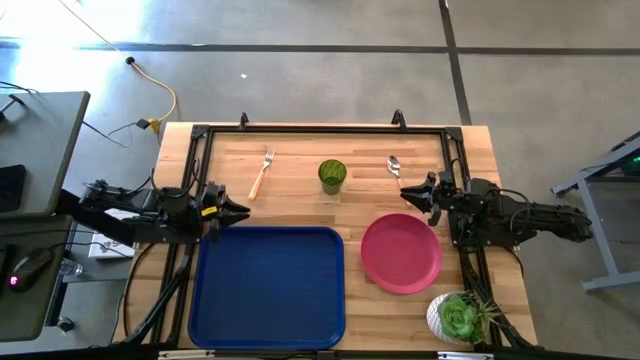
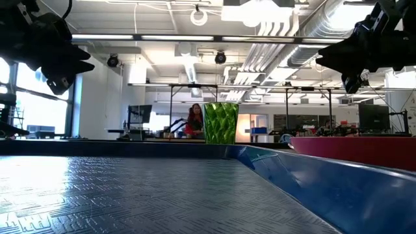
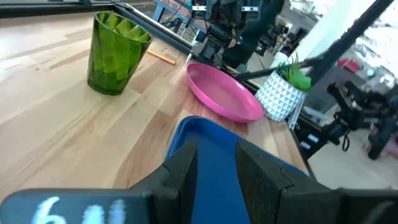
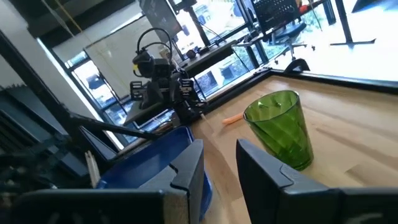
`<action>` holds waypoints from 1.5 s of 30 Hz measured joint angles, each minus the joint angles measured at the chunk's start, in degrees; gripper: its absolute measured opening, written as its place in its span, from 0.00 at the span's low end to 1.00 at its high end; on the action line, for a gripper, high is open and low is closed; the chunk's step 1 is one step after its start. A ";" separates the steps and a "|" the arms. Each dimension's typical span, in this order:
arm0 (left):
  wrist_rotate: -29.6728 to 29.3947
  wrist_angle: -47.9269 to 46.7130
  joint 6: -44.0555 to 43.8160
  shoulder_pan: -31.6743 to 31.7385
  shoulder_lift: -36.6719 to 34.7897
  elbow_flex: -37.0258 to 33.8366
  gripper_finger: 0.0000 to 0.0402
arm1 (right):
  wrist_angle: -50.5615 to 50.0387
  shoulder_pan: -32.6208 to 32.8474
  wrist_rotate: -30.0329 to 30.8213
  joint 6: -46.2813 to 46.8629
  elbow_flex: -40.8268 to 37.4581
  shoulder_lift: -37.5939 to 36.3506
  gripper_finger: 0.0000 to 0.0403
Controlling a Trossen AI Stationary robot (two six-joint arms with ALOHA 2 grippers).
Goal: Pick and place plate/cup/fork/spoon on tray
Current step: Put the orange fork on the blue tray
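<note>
The dark blue tray (image 1: 268, 285) lies at the table's near left. The pink-red plate (image 1: 401, 253) lies flat on the wood right of it. The green cup (image 1: 332, 175) stands upright at the far middle. The fork (image 1: 262, 173) lies far left of the cup. The spoon (image 1: 394, 166) lies far right of it. My left gripper (image 1: 238, 209) hovers open and empty above the tray's far left corner. My right gripper (image 1: 412, 193) hovers open and empty above the table, between spoon and plate.
A white pot with a green succulent (image 1: 458, 317) stands at the near right corner, close to the plate. A black frame (image 1: 320, 129) runs along the table's far and side edges. Bare wood lies between the cup and the tray.
</note>
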 joint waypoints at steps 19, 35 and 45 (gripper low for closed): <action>-12.24 30.37 11.62 0.02 5.94 4.25 0.25 | 8.06 -0.01 0.00 -1.54 0.00 0.01 0.22; -24.76 27.21 34.16 2.33 28.95 26.99 0.25 | 15.50 -0.01 7.95 -1.92 0.02 0.01 0.22; -24.74 24.69 39.29 10.11 40.46 41.22 0.25 | 18.06 0.01 9.22 3.58 0.02 0.01 0.22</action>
